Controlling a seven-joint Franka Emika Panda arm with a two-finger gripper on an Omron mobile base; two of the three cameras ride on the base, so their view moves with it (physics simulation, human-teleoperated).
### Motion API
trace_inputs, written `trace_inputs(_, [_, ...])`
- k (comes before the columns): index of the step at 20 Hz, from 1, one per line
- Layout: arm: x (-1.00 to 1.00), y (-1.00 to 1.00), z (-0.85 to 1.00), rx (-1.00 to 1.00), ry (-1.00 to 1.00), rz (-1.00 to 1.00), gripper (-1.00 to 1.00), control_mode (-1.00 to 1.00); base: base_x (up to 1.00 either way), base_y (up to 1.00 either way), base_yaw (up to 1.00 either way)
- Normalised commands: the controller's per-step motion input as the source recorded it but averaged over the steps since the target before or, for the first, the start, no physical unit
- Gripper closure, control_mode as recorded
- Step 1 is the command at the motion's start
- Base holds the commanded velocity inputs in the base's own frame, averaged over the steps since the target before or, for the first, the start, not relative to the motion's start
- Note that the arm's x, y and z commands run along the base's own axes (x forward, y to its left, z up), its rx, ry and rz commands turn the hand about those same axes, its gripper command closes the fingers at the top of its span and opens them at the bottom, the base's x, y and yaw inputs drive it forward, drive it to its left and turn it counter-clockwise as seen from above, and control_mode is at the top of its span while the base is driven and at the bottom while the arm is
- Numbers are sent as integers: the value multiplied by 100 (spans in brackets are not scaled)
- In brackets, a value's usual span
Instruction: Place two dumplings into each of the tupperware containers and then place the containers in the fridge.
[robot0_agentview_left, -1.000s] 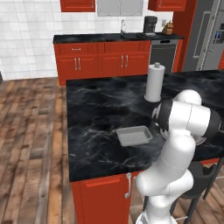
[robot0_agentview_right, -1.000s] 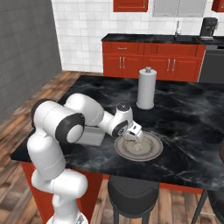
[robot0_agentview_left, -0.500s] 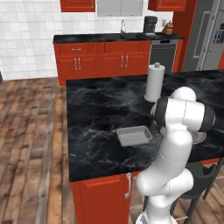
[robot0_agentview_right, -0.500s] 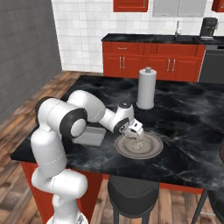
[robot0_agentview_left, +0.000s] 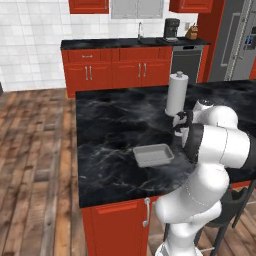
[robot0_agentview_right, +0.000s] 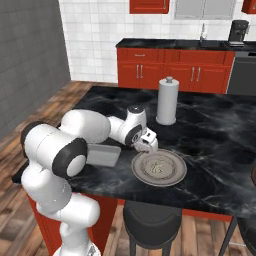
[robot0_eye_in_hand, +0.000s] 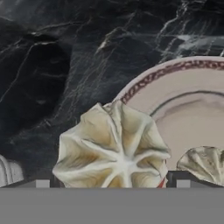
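Jaws closed on a dumpling (robot0_eye_in_hand: 114, 148) above the plate's (robot0_agentview_right: 176, 176) rim — paper-towel roll (robot0_agentview_right: 168, 101) behind.

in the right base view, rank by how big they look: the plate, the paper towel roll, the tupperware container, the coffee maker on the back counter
1. plate
2. paper towel roll
3. tupperware container, partly hidden by the arm, so unsure against the roll
4. coffee maker, though it stands farthest from the camera
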Motion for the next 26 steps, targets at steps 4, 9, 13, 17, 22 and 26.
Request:
trace_inputs(4, [-19,100,38,-4,12,13,100,-100,0,0,0])
trace_inputs(9, [-1,100,21,0,26,18,100,-100,0,0,0])
trace_inputs(13, [0,92,0,5,27,15,100,-100,0,0,0])
trace_inputs(17, [0,57,-37,14,8,5,100,-100,0,0,0])
trace_inputs(22, [32,6,-45,10,0,0,100,-100,0,0,0])
trace_inputs(26, [24,7,-19,0,0,0,100,-100,0,0,0])
